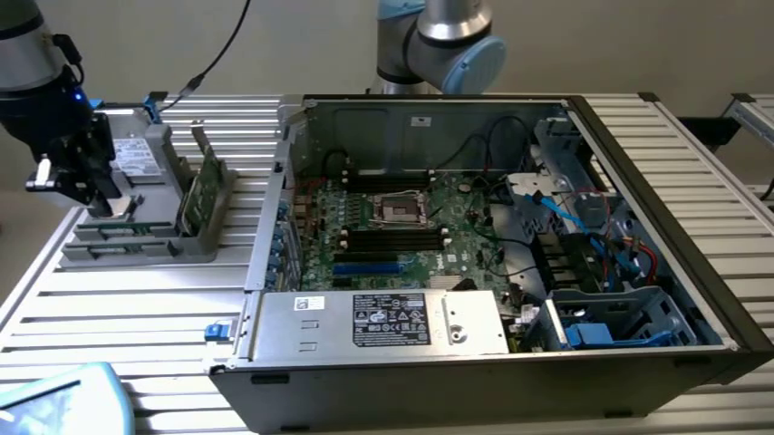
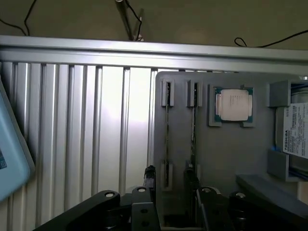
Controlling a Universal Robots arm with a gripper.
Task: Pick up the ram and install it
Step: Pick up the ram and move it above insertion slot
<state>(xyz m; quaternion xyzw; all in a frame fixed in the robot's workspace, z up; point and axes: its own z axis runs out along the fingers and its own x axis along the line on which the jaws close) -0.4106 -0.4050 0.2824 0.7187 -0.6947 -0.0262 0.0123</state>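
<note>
Where the white label on the silver hard drive (image 2: 297, 130) caught the light, I could read one word, TOSHIBA. The rest of its print was too small for me. The black-and-white sticker on the grey metal power supply box (image 1: 387, 319) in the open black computer case (image 1: 484, 394) carried writing too, none of it legible from where I stood.

The grey robot arm (image 1: 24, 45) hung over the flat grey plastic parts tray (image 1: 145, 249). The tray sat on the ribbed aluminium table (image 1: 121, 317), and the case stood just beside the tray, towards the exterior view's right. The arm's black gripper (image 2: 170, 177) pointed straight down at the tray. Its two fingers (image 2: 150, 179) stood apart with a clear gap between them, gripping nothing.

In the tray I counted two narrow slots, each with a stick standing on edge. The ram (image 2: 167, 132), a long thin dark board seen edge-on, stood in the slot farther from the drive, in line with the gap between the fingers. I could not tell whether they touched it. The second memory stick (image 2: 193, 127) stood in the neighbouring slot, close by one finger. One small square silver processor chip (image 2: 233, 105) lay in a recess of the tray between the sticks and the drive. One taller green circuit card (image 1: 199, 190) stood upright at the tray's edge nearest the case. On the far side of the case from the tray's table rose a second grey arm joint with a pale blue cap (image 1: 454, 50).
</note>
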